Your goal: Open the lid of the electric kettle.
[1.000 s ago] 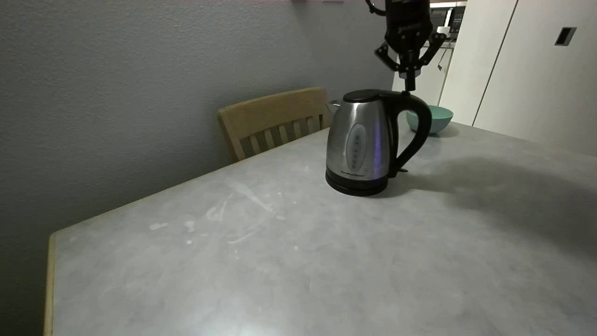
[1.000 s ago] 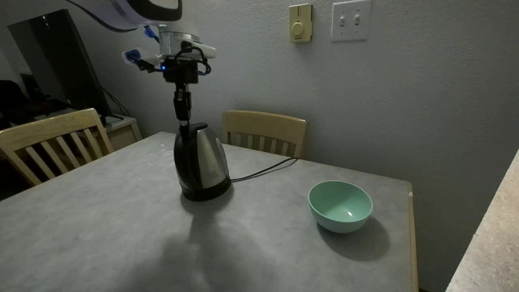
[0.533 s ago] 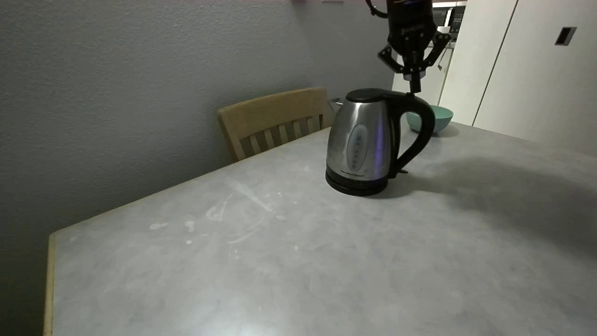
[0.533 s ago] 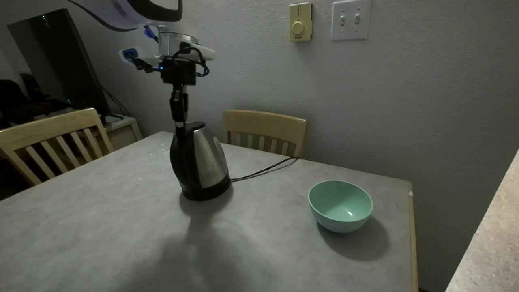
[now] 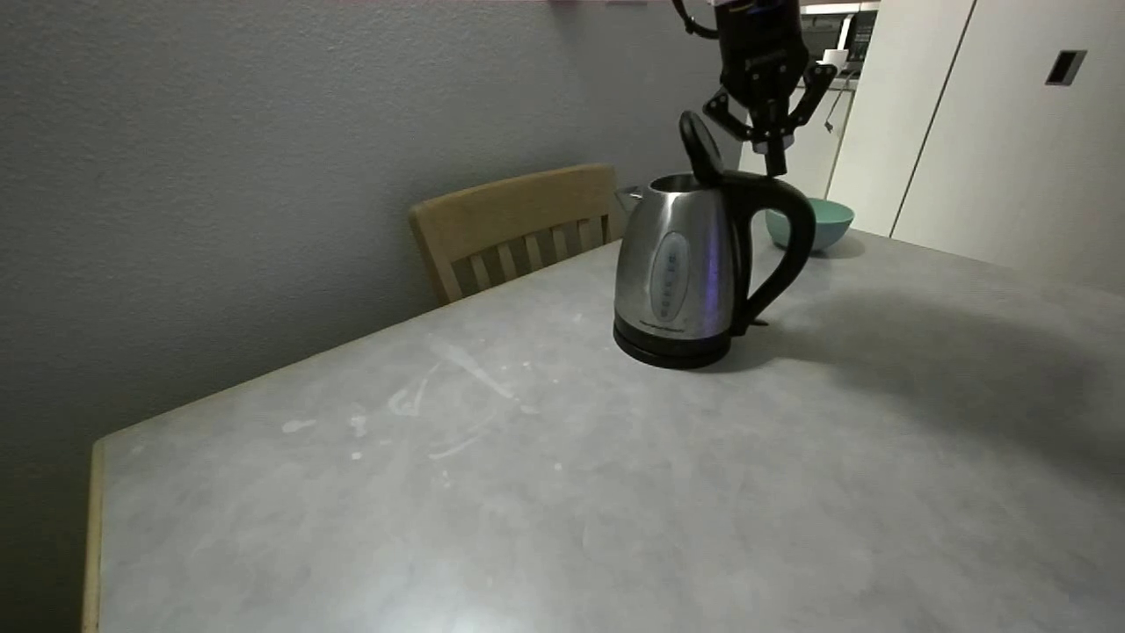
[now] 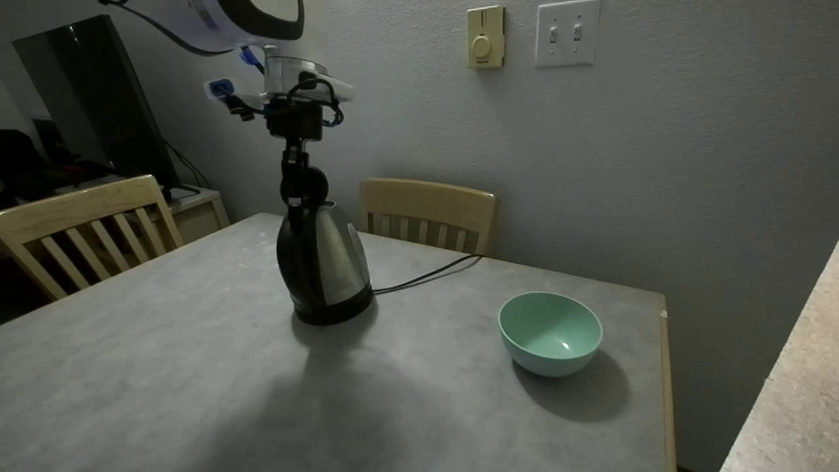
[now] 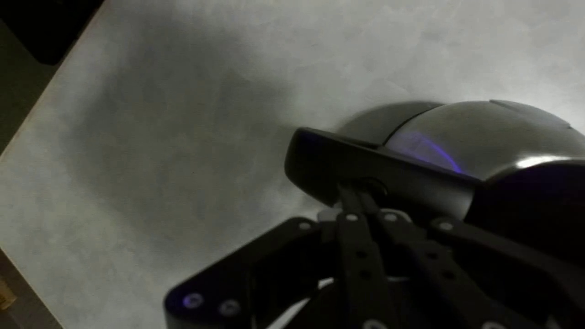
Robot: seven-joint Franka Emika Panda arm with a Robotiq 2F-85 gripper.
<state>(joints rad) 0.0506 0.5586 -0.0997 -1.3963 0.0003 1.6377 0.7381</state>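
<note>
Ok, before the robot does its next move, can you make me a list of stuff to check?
1. Shiny brushed-steel kettle upright on the grey table: ok.
2. Round black plastic lid tilted up and open: ok.
3. Jaws shut, nothing seen between them: ok.
4. Jaws apart from the lid: ok, a gap shows in an exterior view.
5. Jaws not touching the black plastic loop handle: cannot tell, they're right at its top.
6. Round mint-green bowl standing apart from the kettle: ok.

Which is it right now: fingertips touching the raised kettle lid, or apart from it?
Apart. In an exterior view, a plain gap, with the grey wall visible through it, separates the gripper's fingertips from the tilted-up lid.
</note>
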